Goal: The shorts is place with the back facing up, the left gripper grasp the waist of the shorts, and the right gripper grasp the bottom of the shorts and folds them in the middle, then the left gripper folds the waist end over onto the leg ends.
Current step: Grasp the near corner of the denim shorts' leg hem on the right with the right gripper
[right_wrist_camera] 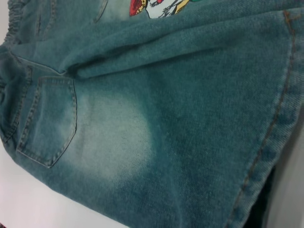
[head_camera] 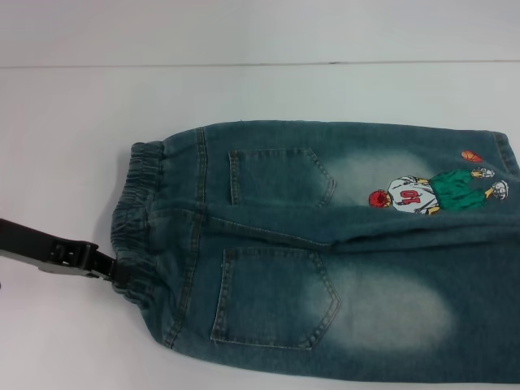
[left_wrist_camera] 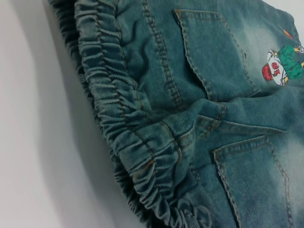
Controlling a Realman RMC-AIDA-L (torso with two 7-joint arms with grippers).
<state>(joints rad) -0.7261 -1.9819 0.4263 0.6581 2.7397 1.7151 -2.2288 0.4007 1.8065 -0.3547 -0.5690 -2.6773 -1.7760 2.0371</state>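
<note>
The shorts (head_camera: 325,244) lie flat on the white table, back side up, with both patch pockets showing. The waist of the shorts (head_camera: 134,219) is the gathered band at the left end, seen close up in the left wrist view (left_wrist_camera: 118,123). My left gripper (head_camera: 118,272) reaches in from the left, and its black tip meets the near part of the waistband. The bottom of the shorts runs off the right side; one hem (head_camera: 505,150) shows past the cartoon print (head_camera: 431,191). The nearer leg's stitched hem (right_wrist_camera: 270,142) runs down the right side of the right wrist view. My right gripper is out of view.
The white table (head_camera: 65,146) extends to the left of and behind the shorts. Its far edge runs across the top of the head view. The near leg of the shorts reaches the bottom of that view.
</note>
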